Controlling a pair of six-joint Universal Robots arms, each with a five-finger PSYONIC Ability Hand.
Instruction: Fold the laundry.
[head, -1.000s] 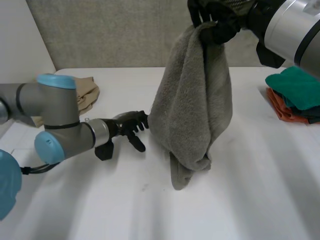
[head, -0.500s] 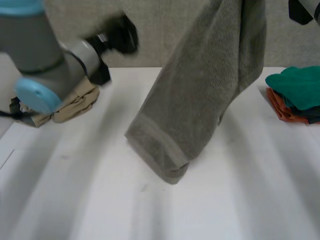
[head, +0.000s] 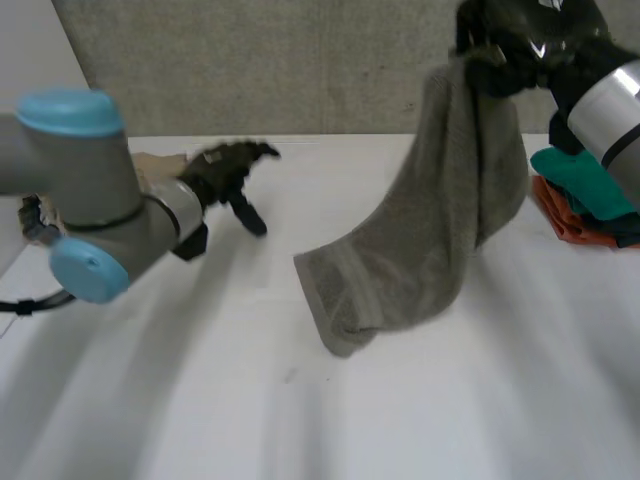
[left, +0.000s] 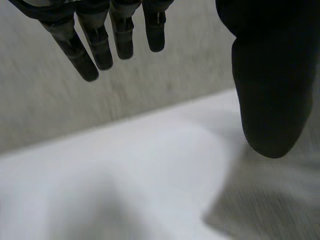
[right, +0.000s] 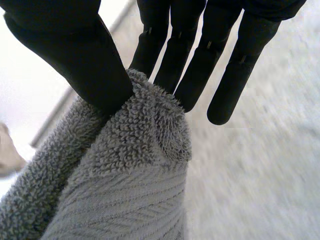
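The grey towel (head: 420, 250) hangs over the worktop (head: 300, 420) toward two o'clock, pinched at a bunched top edge between the thumb and fingers of the right robot hand (head: 505, 45). I judge it is held high so the cloth drops open and offers a corner. The left robot hand (head: 232, 172) hovers at ten o'clock, well apart from the towel, fingers straight and empty, beside a beige cloth (head: 150, 165). A teal and orange pile (head: 585, 185) sits at three o'clock, probably finished pieces; no label or writing is readable.
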